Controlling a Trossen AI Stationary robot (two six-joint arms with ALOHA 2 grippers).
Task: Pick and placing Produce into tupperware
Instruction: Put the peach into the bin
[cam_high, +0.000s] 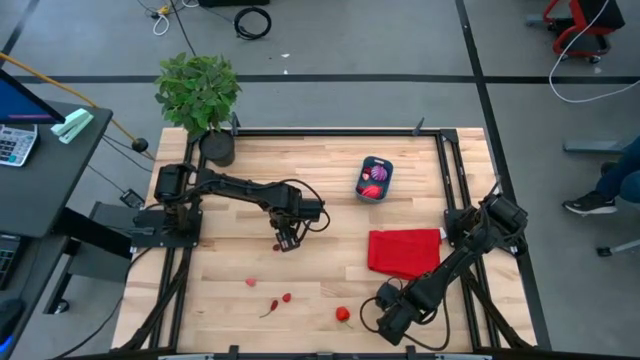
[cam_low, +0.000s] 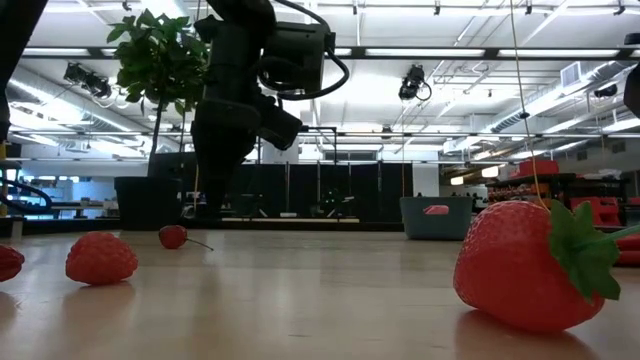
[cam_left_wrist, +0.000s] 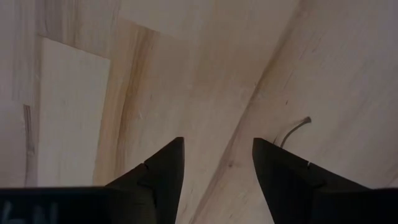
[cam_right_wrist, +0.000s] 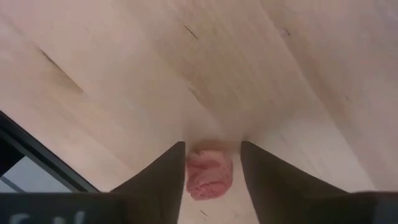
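Wide wooden table (cam_high: 320, 200) with a black frame, and both arms are over it. The left arm reaches in from its base toward the middle, its gripper (cam_high: 287, 240) pointing down at bare boards. From its wrist view that gripper (cam_left_wrist: 217, 165) has its fingers spread apart with nothing between them, only wood grain and a thin stem-like wisp beside one tip. The right arm folds down toward the front edge; its gripper (cam_high: 385, 320) sits low near the front rail. In its wrist view the fingers (cam_right_wrist: 163, 177) stand either side of a pink piece of fruit (cam_right_wrist: 209, 174), but whether they press on it I cannot tell.

A leafy plant (cam_high: 198, 92) stands at the back left corner. A red cloth (cam_high: 404, 252) lies flat right of centre. Behind it, well apart, sits the blue tub (cam_high: 376, 178), already holding several red and pink pieces and a purple one.

Loose pieces lie near the front: a strawberry (cam_high: 343, 314), a cherry (cam_high: 287, 298) with a small red piece just beside it, and another red piece (cam_high: 251, 282) to the left.
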